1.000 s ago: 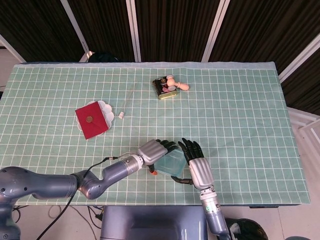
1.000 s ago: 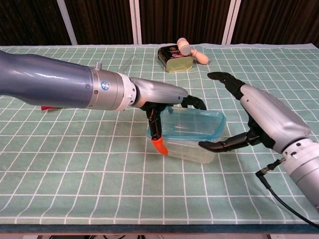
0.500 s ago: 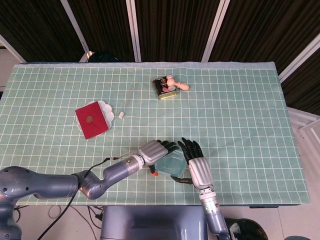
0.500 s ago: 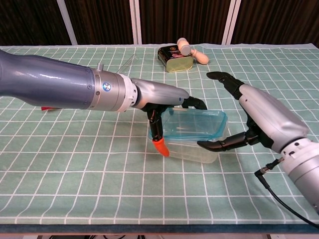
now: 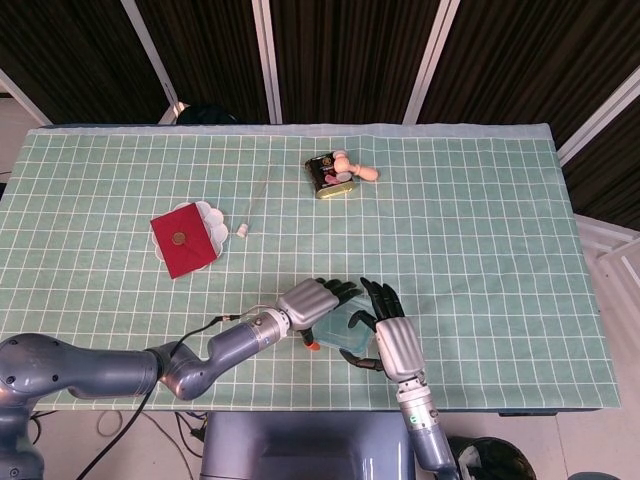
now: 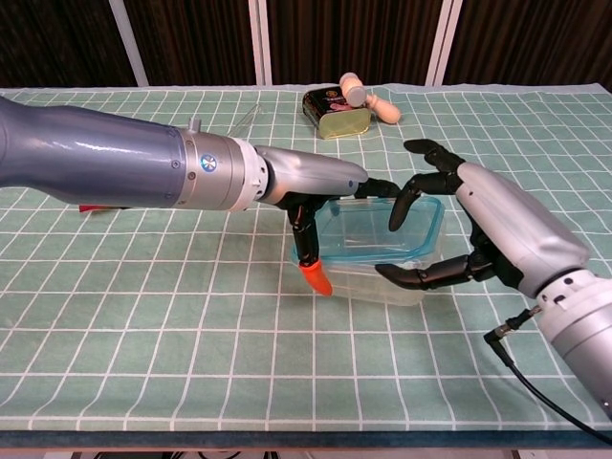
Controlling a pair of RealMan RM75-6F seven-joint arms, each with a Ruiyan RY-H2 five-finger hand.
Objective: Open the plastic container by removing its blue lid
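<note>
A clear plastic container (image 6: 368,285) with a translucent blue lid (image 6: 368,229) sits near the table's front edge, small in the head view (image 5: 338,328). My left hand (image 6: 316,186) (image 5: 310,300) holds its left end, with fingers over the lid and an orange-tipped thumb down the front wall. My right hand (image 6: 488,220) (image 5: 388,335) is at the right end, not yet gripping it. One finger curls down over the lid, the others stay extended, and its thumb lies along the front wall. The lid's right side looks slightly raised.
A gold tin (image 5: 330,177) and a wooden peg figure (image 5: 355,166) stand at the back middle. A red pouch on a white doily (image 5: 184,238) and a thin white stick (image 5: 255,200) lie to the left. A black cable (image 6: 535,382) trails from my right wrist.
One of my right hand's fingers, spread above the container before, has curled down over the lid; the others remain extended. The container has shifted slightly right. My left hand keeps its hold.
</note>
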